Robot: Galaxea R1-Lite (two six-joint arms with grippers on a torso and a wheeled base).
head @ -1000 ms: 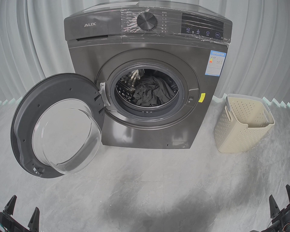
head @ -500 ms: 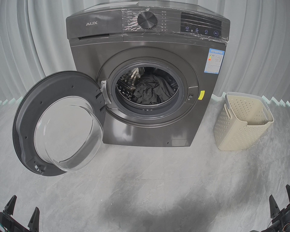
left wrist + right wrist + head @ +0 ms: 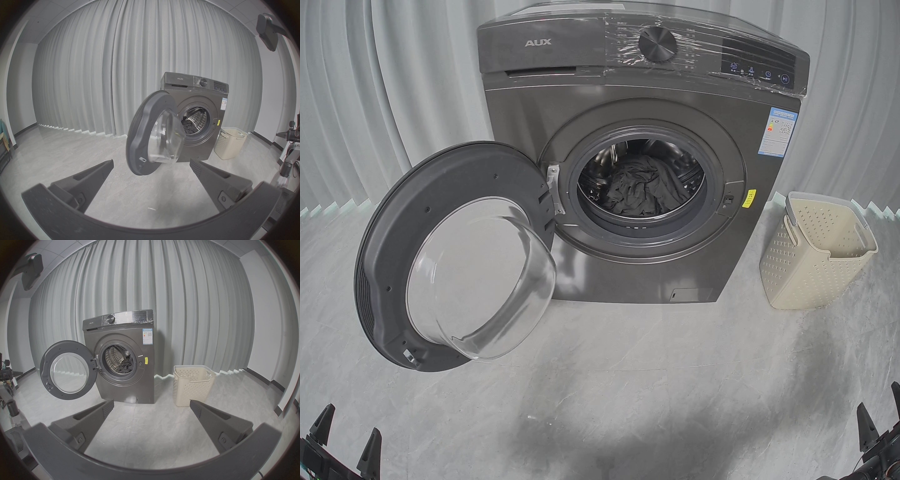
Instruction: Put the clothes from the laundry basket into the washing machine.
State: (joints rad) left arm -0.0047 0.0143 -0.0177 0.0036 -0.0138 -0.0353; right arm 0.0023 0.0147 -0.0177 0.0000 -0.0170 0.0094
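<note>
Laundry basket stands far right, nearer your right pincer than your left pincer; both released, empty, well apart from it.

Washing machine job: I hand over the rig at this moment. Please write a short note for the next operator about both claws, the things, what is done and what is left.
Left claw: open, holds nothing, well above the floor.
Right claw: the same.
Washing machine: its door is swung wide open to the robot's left. Dark clothes lie in the drum.
Laundry basket: stands on the floor, right of the machine. No clothes show inside, though its bottom is hidden.
Done: the clothes appear loaded.
Left: check the basket's bottom; the door is not yet shut.
</note>
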